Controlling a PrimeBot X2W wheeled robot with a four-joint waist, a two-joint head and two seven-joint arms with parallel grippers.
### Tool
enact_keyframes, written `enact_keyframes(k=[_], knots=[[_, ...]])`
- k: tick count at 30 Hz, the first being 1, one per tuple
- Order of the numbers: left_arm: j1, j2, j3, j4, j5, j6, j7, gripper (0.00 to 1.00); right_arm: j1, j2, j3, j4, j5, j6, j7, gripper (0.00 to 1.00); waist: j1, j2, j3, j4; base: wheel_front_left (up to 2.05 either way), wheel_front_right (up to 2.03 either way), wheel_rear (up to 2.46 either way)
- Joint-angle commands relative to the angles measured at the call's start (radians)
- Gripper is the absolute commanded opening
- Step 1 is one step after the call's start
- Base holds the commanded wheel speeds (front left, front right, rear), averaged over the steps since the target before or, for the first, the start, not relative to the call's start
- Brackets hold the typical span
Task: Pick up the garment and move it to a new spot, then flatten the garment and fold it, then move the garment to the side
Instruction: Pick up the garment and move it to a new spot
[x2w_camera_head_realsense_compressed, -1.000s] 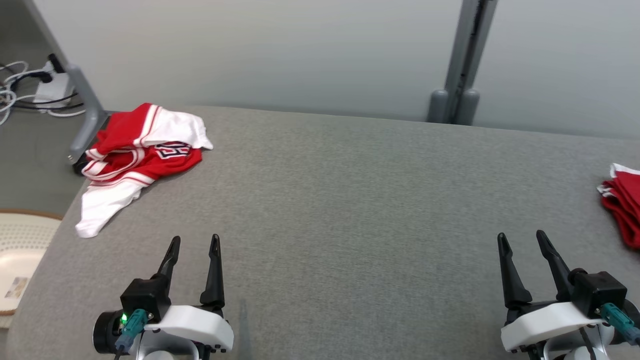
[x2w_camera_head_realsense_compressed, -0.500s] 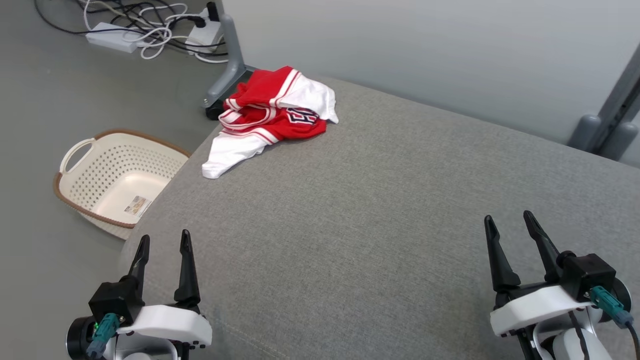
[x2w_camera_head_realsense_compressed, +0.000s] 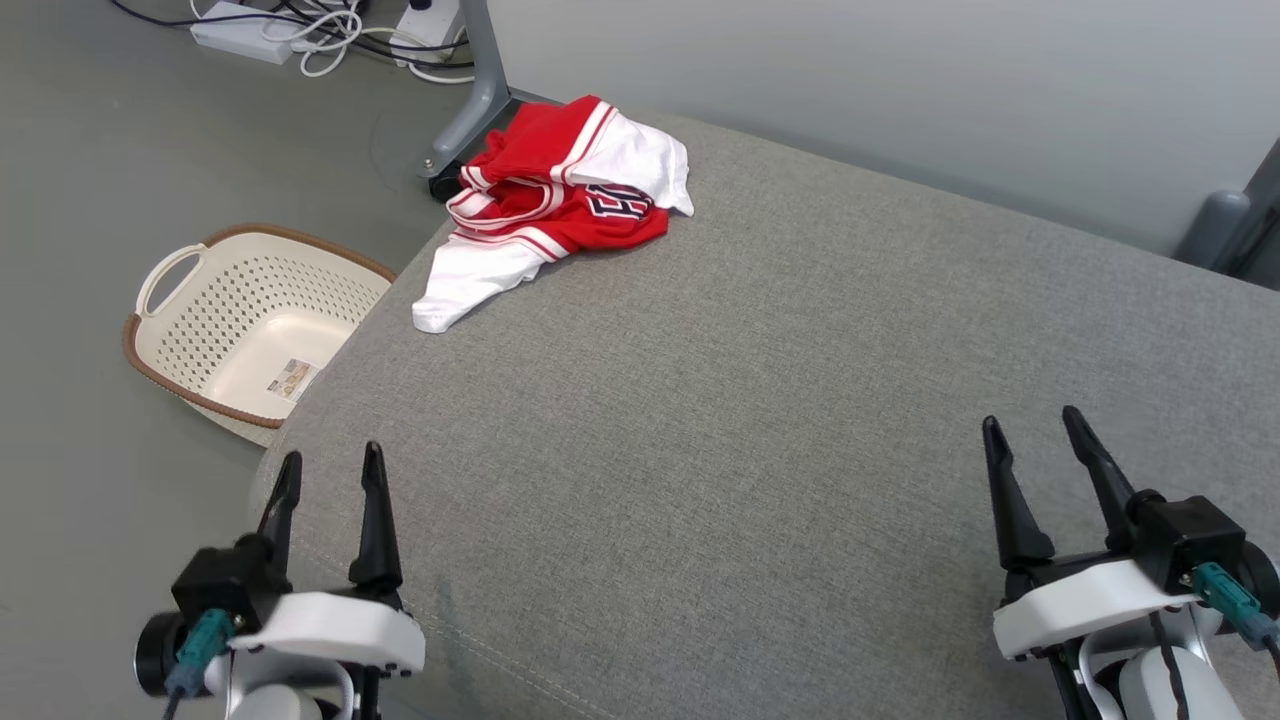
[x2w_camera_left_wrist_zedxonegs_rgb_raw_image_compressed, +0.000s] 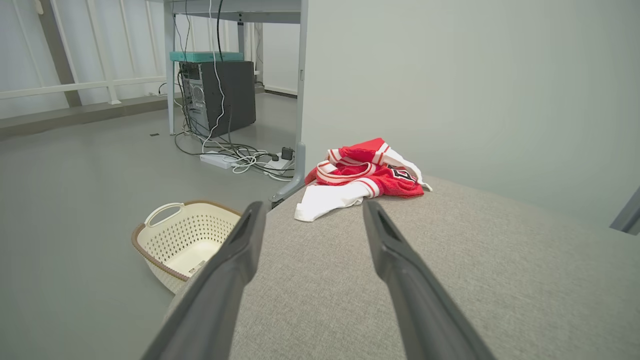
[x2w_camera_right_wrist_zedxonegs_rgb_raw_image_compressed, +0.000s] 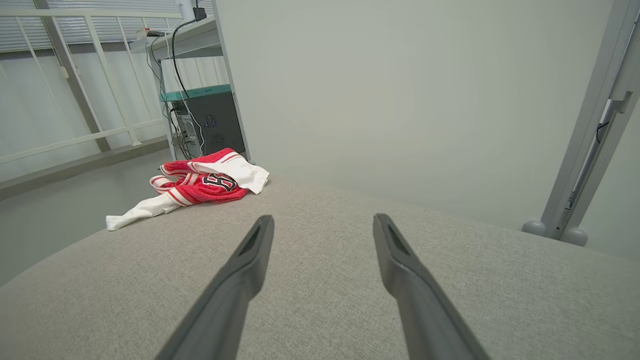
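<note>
Left claw (x2w_camera_head_realsense_compressed: 331, 458) sits at about 7 o'clock in the head view, fingers spread wide with nothing between them, over the near left corner of the grey padded table (x2w_camera_head_realsense_compressed: 760, 420). Right claw (x2w_camera_head_realsense_compressed: 1031, 420) is at 4 o'clock — same deal, wide open and empty. The garment (x2w_camera_head_realsense_compressed: 560, 195) (red and white, lettering on it, all crumpled) lies on the table's far left corner at around 11 o'clock, well apart from both claws, with one white sleeve trailing toward the edge. A cream basket (x2w_camera_head_realsense_compressed: 210, 320) stands on the floor at 9 o'clock.

Left wrist view: garment at 12 o'clock beyond the open fingers, basket at 8 o'clock, a computer tower (x2w_camera_left_wrist_zedxonegs_rgb_raw_image_compressed: 217, 97) behind at 11.

Right wrist view — garment off at 10 o'clock, grey table under the spread fingers.
</note>
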Motion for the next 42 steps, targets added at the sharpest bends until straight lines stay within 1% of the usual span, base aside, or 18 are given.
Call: enact_keyframes(k=[1, 4, 8, 9, 12, 14, 17, 19, 22, 25, 28, 31, 36, 38, 39, 42], knots=[[-0.051, 0.012, 0.007, 0.002, 0.001, -0.011, 0.0, 1.0, 0.007, -0.007, -0.016, -0.019, -0.016, 0.0, 0.007, 1.0, 0.0, 0.0, 0.018, -0.004, 0.0, 0.0, 0.0], [-0.123, 0.045, 0.02, 0.009, 0.002, -0.038, 0.0, 1.0, -0.007, -0.007, -0.033, -0.059, -0.044, 0.0, 0.025, 1.0, 0.0, 0.0, 0.059, -0.036, 0.0, 0.0, 0.0], [-0.265, 0.106, 0.038, 0.05, -0.007, -0.076, 0.013, 1.0, -0.037, -0.007, -0.038, -0.12, -0.076, 0.0, 0.052, 1.0, 0.0, 0.0, 0.129, -0.096, 0.0, 0.0, 0.0], [-0.265, 0.106, 0.038, 0.05, -0.007, -0.076, 0.013, 1.0, -0.037, -0.007, -0.038, -0.12, -0.076, 0.0, 0.052, 1.0, 0.0, 0.0, 0.129, -0.096, 0.0, 0.0, 0.0], [-0.39, 0.169, 0.056, 0.098, -0.006, -0.102, 0.043, 1.0, -0.066, -0.007, -0.028, -0.17, -0.098, 0.0, 0.073, 1.0, 0.0, 0.0, 0.192, -0.156, 0.0, 0.0, 0.0], [-0.473, 0.21, 0.038, 0.138, 0.006, -0.132, 0.082, 1.0, -0.084, -0.007, -0.022, -0.203, -0.115, 0.0, 0.084, 1.0, 0.0, 0.0, 0.237, -0.195, 0.0, 0.0, 0.0], [-0.605, 0.264, 0.023, 0.2, 0.01, -0.162, 0.147, 1.0, -0.1, -0.013, -0.004, -0.246, -0.136, 0.0, 0.107, 1.0, 0.0, 0.0, 0.302, -0.251, 0.0, 0.0, 0.0], [-0.683, 0.299, 0.025, 0.245, 0.002, -0.173, 0.182, 1.0, -0.117, -0.023, 0.006, -0.276, -0.144, 0.0, 0.119, 1.0, 0.0, 0.0, 0.346, -0.289, 0.0, 0.0, 0.0], [-0.778, 0.352, 0.013, 0.323, 0.018, -0.183, 0.242, 1.0, -0.138, -0.032, 0.031, -0.315, -0.141, 0.0, 0.13, 1.0, 0.0, 0.0, 0.406, -0.349, 0.0, 0.0, 0.0], [-0.865, 0.382, 0.033, 0.4, -0.007, -0.186, 0.306, 1.0, -0.158, -0.046, 0.04, -0.356, -0.141, 0.0, 0.135, 1.0, 0.0, 0.0, 0.461, -0.4, 0.0, 0.0, 0.0], [-0.915, 0.413, 0.04, 0.471, -0.011, -0.183, 0.35, 1.0, -0.17, -0.051, 0.048, -0.389, -0.143, 0.0, 0.14, 1.0, 0.0, 0.0, 0.5, -0.437, 0.0, 0.0, 0.0], [-0.945, 0.436, 0.039, 0.529, -0.006, -0.179, 0.365, 1.0, -0.18, -0.057, 0.052, -0.416, -0.145, 0.0, 0.14, 1.0, 0.0, 0.0, 0.521, -0.465, 0.0, 0.0, 0.0], [-0.952, 0.452, 0.022, 0.612, 0.005, -0.169, 0.376, 1.0, -0.178, -0.05, 0.058, -0.441, -0.151, 0.0, 0.132, 1.0, 0.0, 0.0, 0.53, -0.49, 0.0, 0.0, 0.0], [-0.951, 0.458, 0.022, 0.639, 0.009, -0.154, 0.381, 1.0, -0.176, -0.046, 0.062, -0.445, -0.152, 0.0, 0.13, 1.0, 0.0, 0.0, 0.528, -0.494, 0.0, 0.0, 0.0], [-0.953, 0.469, 0.025, 0.665, 0.014, -0.127, 0.378, 1.0, -0.175, -0.043, 0.067, -0.446, -0.15, 0.0, 0.13, 1.0, 0.0, 0.0, 0.525, -0.499, 0.0, 0.0, 0.0], [-0.954, 0.476, 0.022, 0.7, 0.026, -0.093, 0.382, 1.0, -0.174, -0.04, 0.073, -0.447, -0.15, 0.0, 0.125, 1.0, 0.0, 0.0, 0.521, -0.507, 0.0, 0.0, 0.0]])
